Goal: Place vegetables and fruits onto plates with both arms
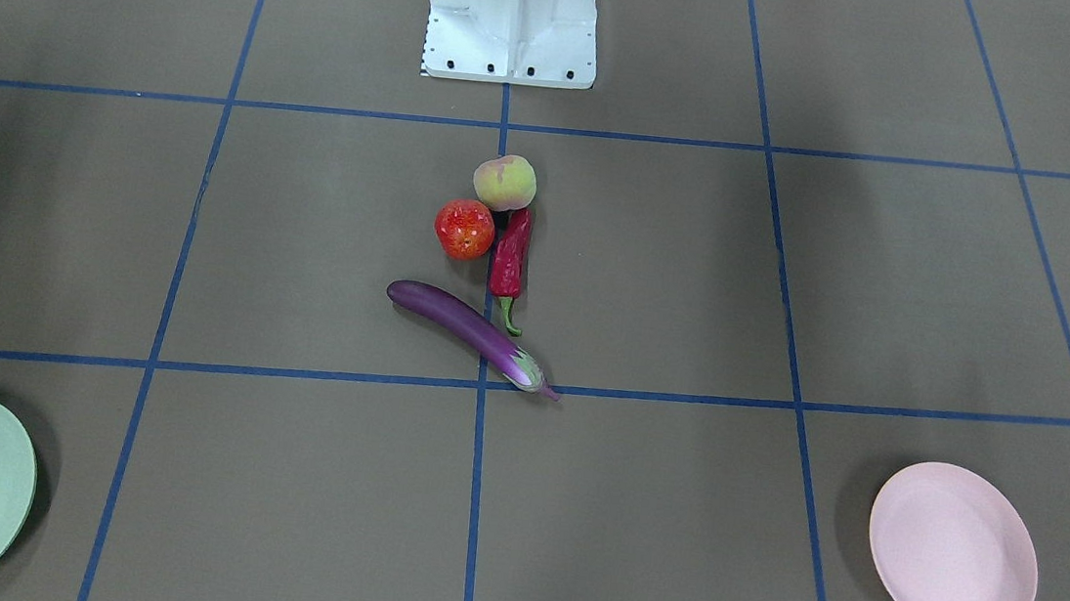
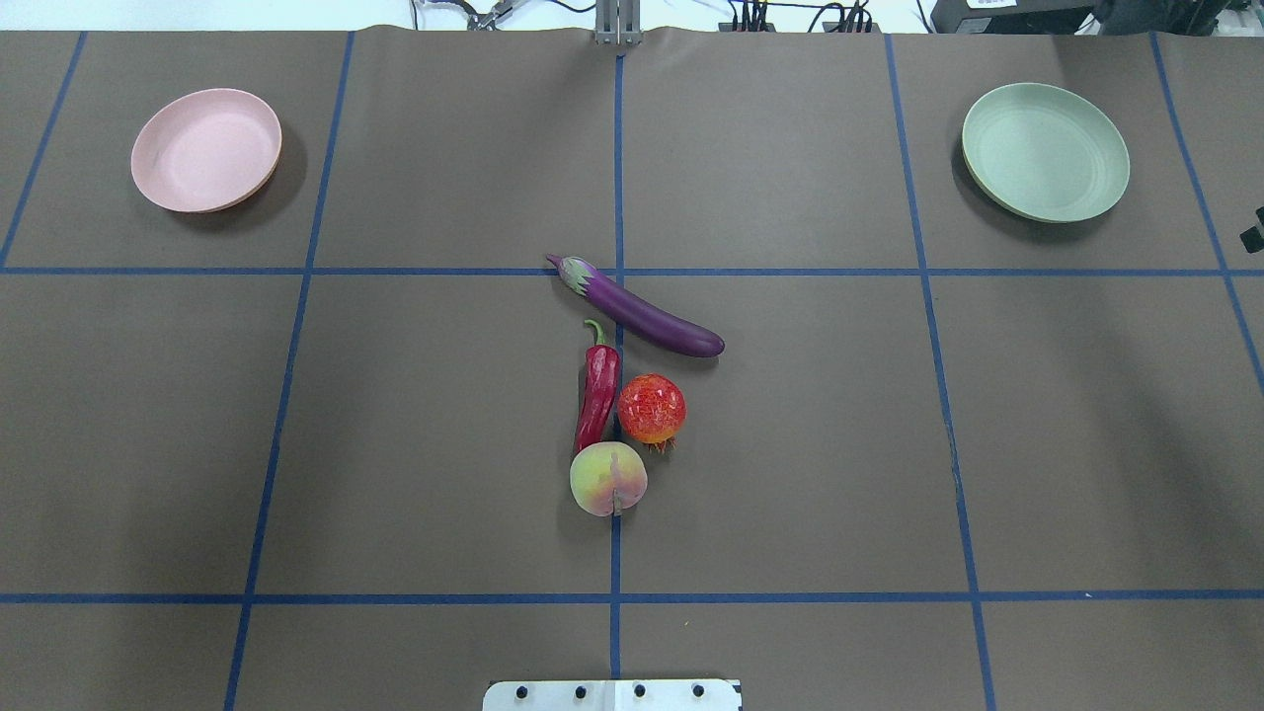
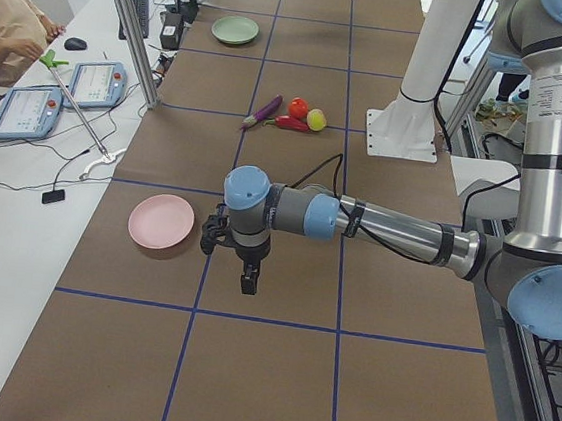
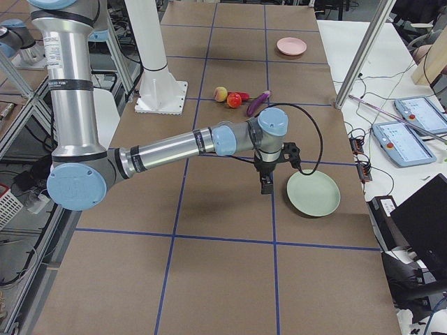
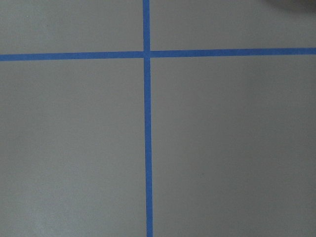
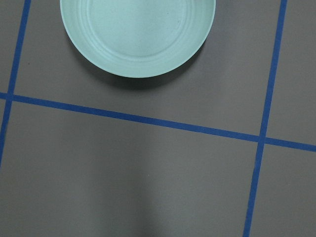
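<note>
- Nearest my base, a pale yellow-green peach (image 2: 608,478) with a pink blush lies on the brown paper table covering (image 2: 415,444). It touches the tip of a dark-red chili pepper (image 2: 598,387) with a curled green stem.
- A round glossy red fruit (image 2: 652,408) with orange speckles sits against the chili pepper's side.
- Just beyond, a long slender glossy purple eggplant (image 2: 642,314) lies slantwise, its cap at a blue tape line (image 2: 790,272).
- I judge all four light and slick. The round ones may roll, so I would grip them across their widest part, the eggplant at mid-length across its girth, and the chili pepper across its thicker half.
- Farthest out, both empty, are a round matte pale pink plate (image 2: 205,148) on my left and a pale mint green plate (image 2: 1045,150) on my right.
- Only the side views show my arms clearly. The left gripper (image 3: 248,283) hangs near the pink plate, and the right gripper (image 4: 265,185) just beside the green plate, both well apart from the produce.
- How wide either pair of jaws stands I cannot tell. All four pieces lie on the table, so neither holds one.
- The right wrist view shows the green plate bare; the left wrist view shows only covering and crossed tape.
</note>
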`<state>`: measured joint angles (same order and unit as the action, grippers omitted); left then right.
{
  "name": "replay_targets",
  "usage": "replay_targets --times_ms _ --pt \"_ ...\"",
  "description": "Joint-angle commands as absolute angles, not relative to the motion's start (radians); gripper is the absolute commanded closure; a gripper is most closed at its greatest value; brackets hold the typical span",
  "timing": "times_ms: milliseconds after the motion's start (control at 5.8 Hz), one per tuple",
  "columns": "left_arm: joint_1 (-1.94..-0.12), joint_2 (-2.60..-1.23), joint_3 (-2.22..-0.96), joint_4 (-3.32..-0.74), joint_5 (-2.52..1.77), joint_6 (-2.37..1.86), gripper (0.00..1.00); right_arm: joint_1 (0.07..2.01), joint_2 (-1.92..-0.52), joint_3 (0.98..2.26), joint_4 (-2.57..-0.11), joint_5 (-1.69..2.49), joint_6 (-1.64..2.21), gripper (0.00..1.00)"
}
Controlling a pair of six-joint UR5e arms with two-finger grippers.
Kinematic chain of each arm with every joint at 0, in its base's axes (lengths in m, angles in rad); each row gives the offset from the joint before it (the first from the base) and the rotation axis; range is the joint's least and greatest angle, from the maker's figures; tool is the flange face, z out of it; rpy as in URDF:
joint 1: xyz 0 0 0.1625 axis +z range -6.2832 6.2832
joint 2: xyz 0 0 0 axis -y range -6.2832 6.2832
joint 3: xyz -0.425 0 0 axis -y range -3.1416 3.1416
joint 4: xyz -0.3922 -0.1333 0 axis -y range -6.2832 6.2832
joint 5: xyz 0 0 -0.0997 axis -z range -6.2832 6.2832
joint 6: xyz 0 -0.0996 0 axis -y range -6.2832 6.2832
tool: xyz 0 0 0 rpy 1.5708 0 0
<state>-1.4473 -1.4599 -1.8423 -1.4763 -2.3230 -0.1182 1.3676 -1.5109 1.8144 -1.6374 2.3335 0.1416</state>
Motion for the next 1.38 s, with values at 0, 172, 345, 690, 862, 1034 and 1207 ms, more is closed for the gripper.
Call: replay_targets --times_ms 0,172,345,690,862,1034,1207 --pt "-1.444 -1.462 -1.857 -1.48 -2.325 -0.121 0.0 1.355 -1.529 1.828 -1.635 2.37 0.137 0.0" --pt "-1.43 -1.471 -1.862 -1.512 -2.345 -0.121 0.0 1.353 -1.578 1.848 -1.632 2.399 0.144 0.0" --pt "-1.381 -1.489 -1.884 -1.557 -2.421 -0.232 0.0 1.353 -1.568 1.853 -1.623 2.425 0.149 0.0" --pt "-1.237 -1.566 -1.954 -1.554 -2.428 -0.471 0.0 1.286 -1.543 1.855 -1.539 2.491 0.322 0.0" --pt "-1.159 -1.615 -1.992 -1.554 -2.428 -0.681 0.0 1.257 -1.551 1.852 -1.444 2.484 0.365 0.0" --pt "-1.049 -1.705 -1.99 -1.549 -2.424 -0.933 0.0 1.229 -1.545 1.853 -1.439 2.491 0.379 0.0" --pt "-0.94 -1.833 -1.97 -1.543 -2.413 -1.142 0.0 1.174 -1.533 1.861 -1.383 2.491 0.472 0.0"
